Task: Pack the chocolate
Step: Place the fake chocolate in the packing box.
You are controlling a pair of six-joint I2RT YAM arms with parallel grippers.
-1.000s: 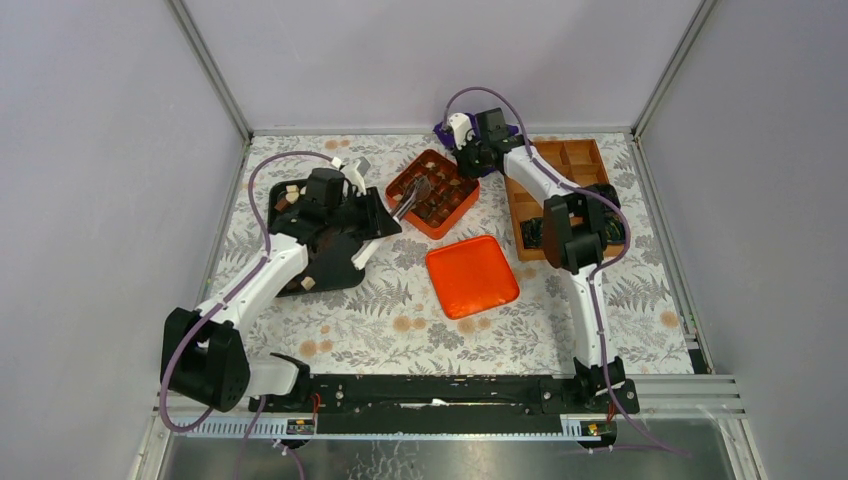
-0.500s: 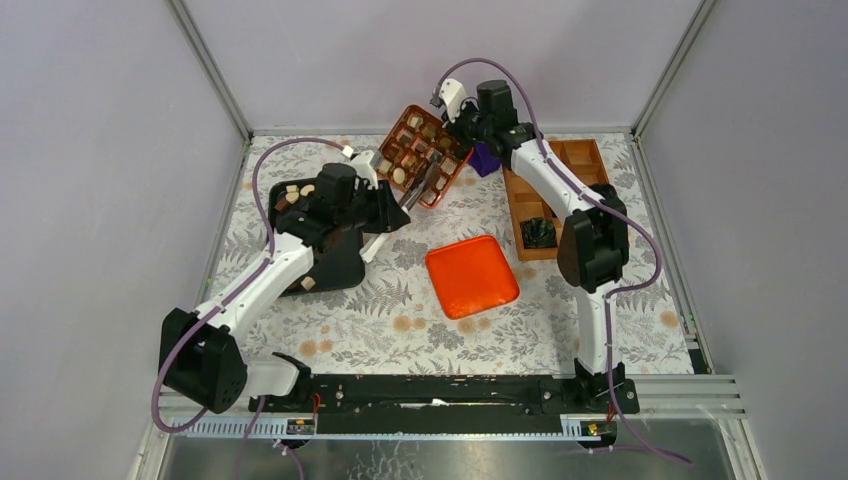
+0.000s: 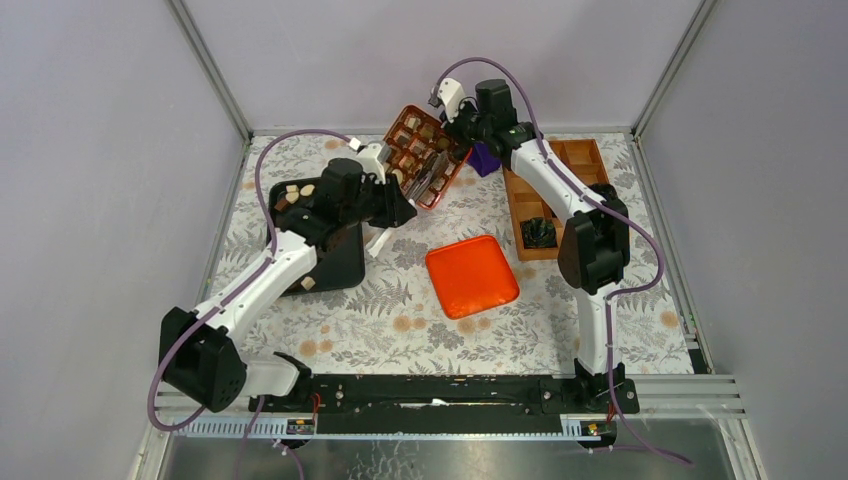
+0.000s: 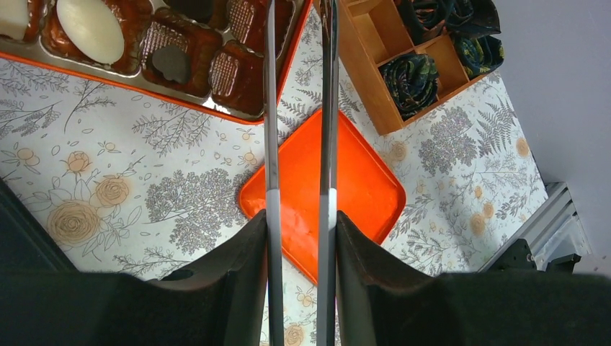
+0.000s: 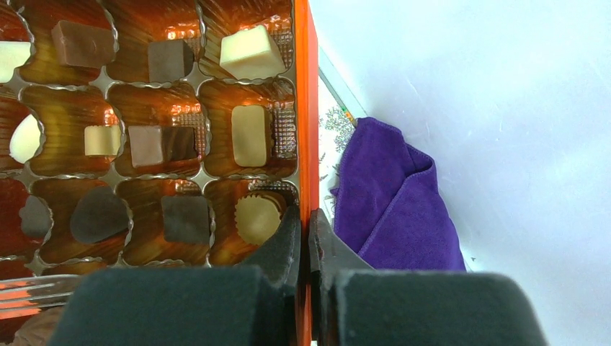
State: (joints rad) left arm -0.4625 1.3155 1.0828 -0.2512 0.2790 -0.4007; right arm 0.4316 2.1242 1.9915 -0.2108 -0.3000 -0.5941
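While right tool (image 5: 304, 220) pinches it, glossy ribbed tray (image 5: 302, 108) tilts.

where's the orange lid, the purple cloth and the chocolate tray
orange lid (image 3: 472, 276), top external view, centre of its face
purple cloth (image 5: 393, 194), right wrist view, middle of the fold
chocolate tray (image 5: 303, 108), right wrist view, orange rim

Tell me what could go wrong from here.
1. The right pincer grips the orange tray only by its thin rim, with the tray tilted. The loose chocolates could slide out of their cells.
2. That narrow grip might slip and drop the tray.
3. The tweezers held in the left pincer reach right up to the tray's edge and could knock it.
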